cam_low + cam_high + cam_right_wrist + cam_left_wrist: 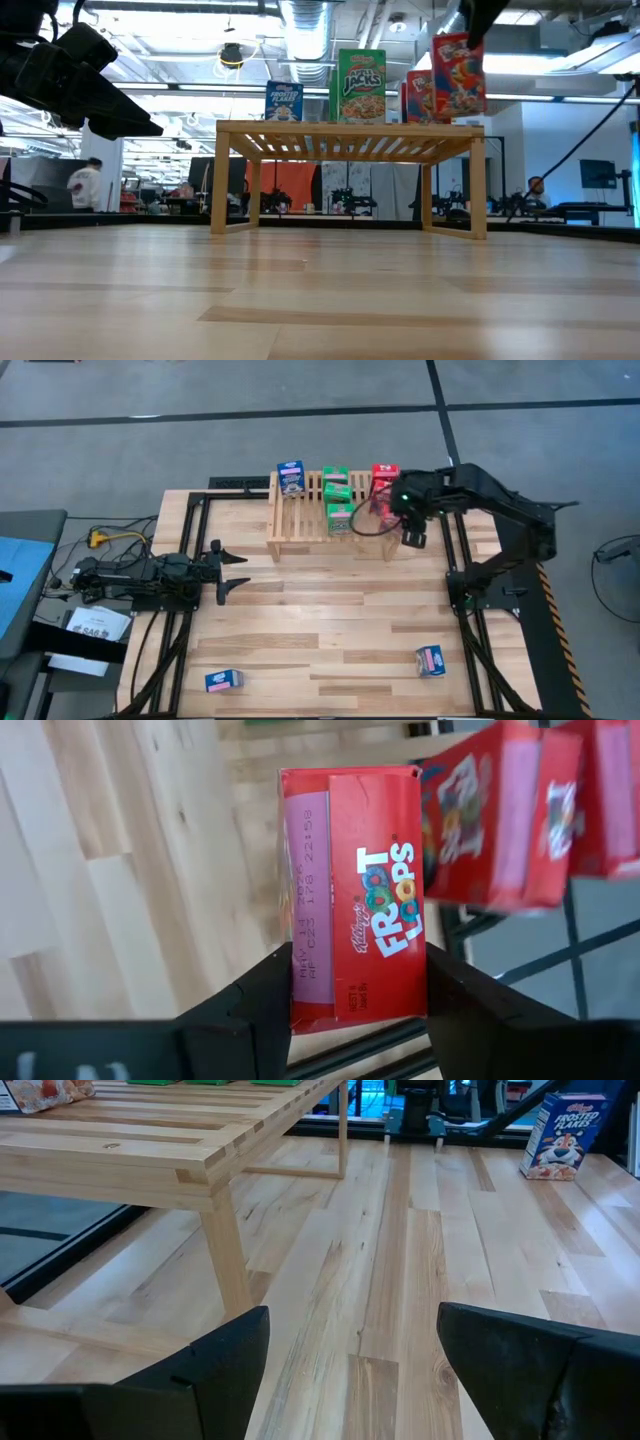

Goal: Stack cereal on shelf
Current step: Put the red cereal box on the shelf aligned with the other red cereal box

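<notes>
Taking the wooden shelf (330, 512) as the landmark, the left gripper (232, 568) waits above the table off its left front corner with fingers spread and nothing between them, and two blue cereal boxes (223, 680) (431, 660) lie well in front of the shelf near the table's near edge. On the slats stand a blue box (290, 478), green boxes (336, 483) and red boxes (384, 473), though the right arm hides part of the red ones from above. At the shelf's right end the right gripper (358, 982) pinches a red Froot Loops box (360, 890) between its fingers, held above the slats beside the standing red boxes.
</notes>
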